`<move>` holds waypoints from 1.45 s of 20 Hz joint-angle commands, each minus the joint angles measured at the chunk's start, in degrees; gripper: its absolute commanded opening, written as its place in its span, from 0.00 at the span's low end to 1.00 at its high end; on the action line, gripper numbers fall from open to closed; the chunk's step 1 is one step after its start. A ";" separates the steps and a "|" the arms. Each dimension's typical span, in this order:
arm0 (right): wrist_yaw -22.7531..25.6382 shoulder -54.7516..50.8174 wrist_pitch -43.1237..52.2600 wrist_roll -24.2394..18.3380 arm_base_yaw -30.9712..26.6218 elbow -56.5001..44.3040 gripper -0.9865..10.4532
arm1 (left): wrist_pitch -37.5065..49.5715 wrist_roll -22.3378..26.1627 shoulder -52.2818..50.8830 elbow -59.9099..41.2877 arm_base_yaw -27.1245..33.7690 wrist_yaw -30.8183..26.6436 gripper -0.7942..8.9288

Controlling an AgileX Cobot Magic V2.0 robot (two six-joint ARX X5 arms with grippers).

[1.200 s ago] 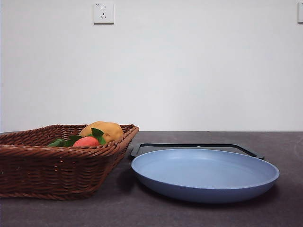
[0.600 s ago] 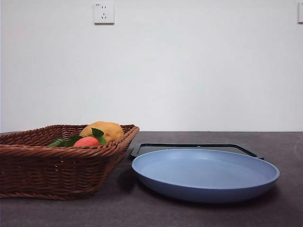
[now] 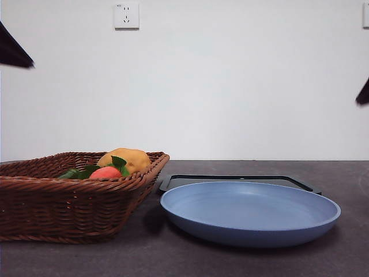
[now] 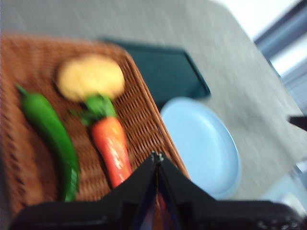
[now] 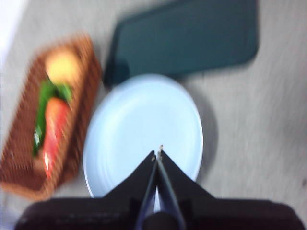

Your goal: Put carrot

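Observation:
The orange-red carrot (image 4: 112, 149) with green leaves lies in the brown wicker basket (image 4: 144, 120). It also shows in the front view (image 3: 105, 172) and the right wrist view (image 5: 53, 125). My left gripper (image 4: 157, 156) is shut and empty, high above the basket's edge near the carrot's thin end. My right gripper (image 5: 158, 152) is shut and empty, high above the blue plate (image 5: 144, 129). In the front view the arms show only as dark tips at the left edge (image 3: 11, 51) and the right edge (image 3: 363, 93).
A tan potato (image 4: 91, 76) and a green pepper (image 4: 48, 129) lie in the basket beside the carrot. A dark tray (image 3: 230, 180) lies behind the blue plate (image 3: 248, 210). The basket (image 3: 69, 202) stands left of the plate.
Both arms have come into the front view as dark tips at the left and right edges. The basket, plate and vegetables have not moved.

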 commanded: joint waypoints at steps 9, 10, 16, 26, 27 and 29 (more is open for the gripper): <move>-1.73 19.43 4.63 -2.78 1.11 0.85 0.27 | -0.48 1.97 6.21 1.27 -5.20 3.39 0.30; -1.73 21.16 6.45 -2.73 1.88 0.85 0.27 | -0.48 1.97 6.21 1.27 -5.20 3.39 0.32; -1.27 30.51 14.25 0.33 5.46 0.85 0.27 | -0.33 1.95 6.21 1.27 -5.20 3.34 0.32; 1.33 27.15 13.22 0.24 5.38 0.85 0.27 | -0.55 1.97 6.21 1.27 -5.20 0.26 0.32; 3.80 26.60 13.14 0.22 5.38 0.85 0.27 | -0.52 1.97 6.21 1.27 -5.20 -0.13 0.32; 8.28 26.36 13.09 -0.44 5.38 0.85 0.27 | -0.50 1.97 6.21 1.27 -5.20 -1.36 0.32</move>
